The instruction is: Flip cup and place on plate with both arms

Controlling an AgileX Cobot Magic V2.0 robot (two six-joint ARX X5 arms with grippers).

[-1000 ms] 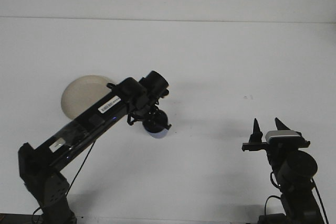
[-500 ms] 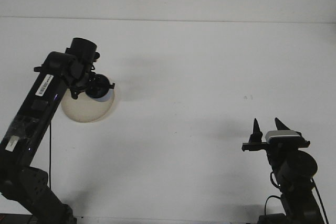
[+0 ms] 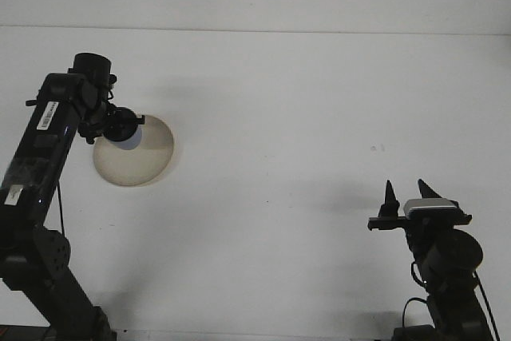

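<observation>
Plain white worktop fills the view, w/ a paler wall strip along the top. A round beige plate lies at left. Left arm reaches up from bottom-left corner, forearm steep, wrist bent toward the plate. Left tool sits over the plate's upper-left rim, closed around a pale blue cup; can't tell if cup touches plate. Right arm is folded low at bottom-right, well apart from the plate. Right tool points up, fingers spread, holding nothing.
</observation>
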